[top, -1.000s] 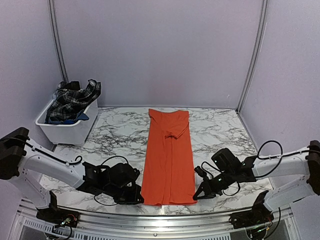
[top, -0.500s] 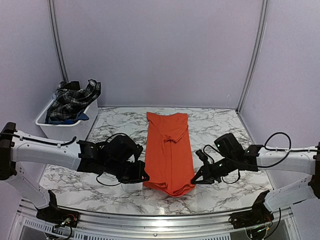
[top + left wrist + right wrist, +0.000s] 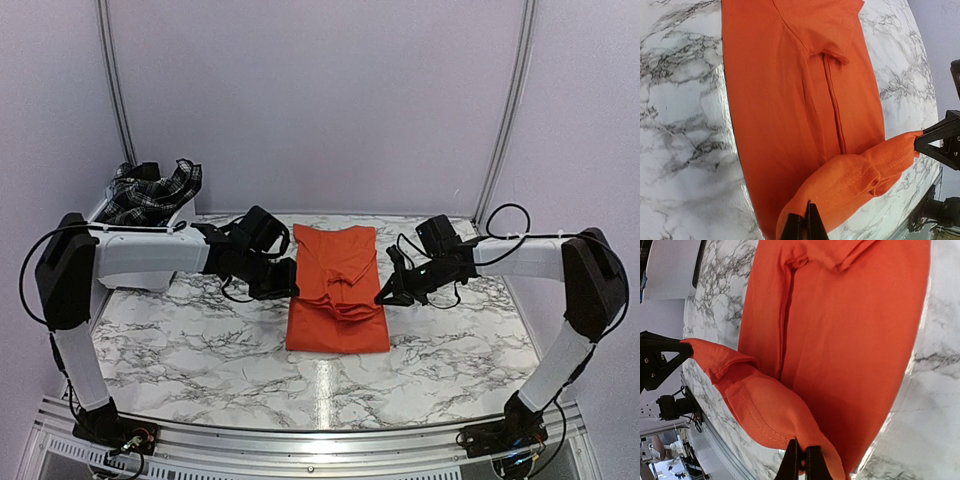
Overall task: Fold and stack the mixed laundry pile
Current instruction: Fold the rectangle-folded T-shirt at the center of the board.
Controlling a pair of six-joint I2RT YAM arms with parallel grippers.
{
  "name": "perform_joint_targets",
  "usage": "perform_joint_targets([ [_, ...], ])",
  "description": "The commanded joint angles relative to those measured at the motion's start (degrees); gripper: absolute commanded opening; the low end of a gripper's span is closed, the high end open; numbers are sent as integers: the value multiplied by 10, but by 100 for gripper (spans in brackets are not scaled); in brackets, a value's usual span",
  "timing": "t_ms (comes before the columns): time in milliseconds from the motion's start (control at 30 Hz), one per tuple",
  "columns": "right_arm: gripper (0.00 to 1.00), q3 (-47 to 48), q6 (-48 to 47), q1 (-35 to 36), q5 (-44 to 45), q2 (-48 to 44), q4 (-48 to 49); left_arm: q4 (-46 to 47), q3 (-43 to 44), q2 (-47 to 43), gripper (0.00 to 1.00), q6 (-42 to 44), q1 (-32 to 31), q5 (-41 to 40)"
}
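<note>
Marble tabletop | left gripper, right gripper pinched shut on orange T-shirt hem corners | carry both level toward 12 o'clock, lay hem squarely.

A T-shirt lies lengthwise on the middle of the table, its near part doubled over on top of the rest. The left gripper sits at its left edge and the right gripper at its right edge, each pinching a hem corner. At the far left, behind the left arm, a bin holds more garments
</note>
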Motion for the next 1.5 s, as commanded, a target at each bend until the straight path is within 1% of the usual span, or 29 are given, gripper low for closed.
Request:
perform_joint_targets([
  [0, 0, 57, -33, -33, -9, 53, 0, -36, 63, 56, 0, 56, 33, 31],
  [267, 0, 144, -45, -61, -24, 155, 6, -40, 156, 144, 0, 77, 76, 73],
  [433, 0, 171, -39, -74, -29, 190, 14, -41, 198, 190, 0, 84, 92, 89],
  [633, 0, 192, -39, -79, -30, 219, 17, -41, 223, 220, 0, 87, 107, 92],
  [833, 0, 200, -32, -81, -27, 227, 31, -41, 239, 241, 0, 90, 116, 92],
  [1000, 0, 188, -26, -88, -18, 219, 38, -42, 259, 256, 0, 90, 118, 102],
  [1233, 0, 178, -27, -90, -35, 194, 55, -40, 260, 240, 0, 96, 119, 96],
  [1433, 0, 189, -43, -92, -22, 224, 37, -40, 259, 255, 0, 88, 125, 82],
  [1467, 2, 189, -42, -94, -21, 225, 35, -40, 260, 256, 3, 86, 126, 82],
])
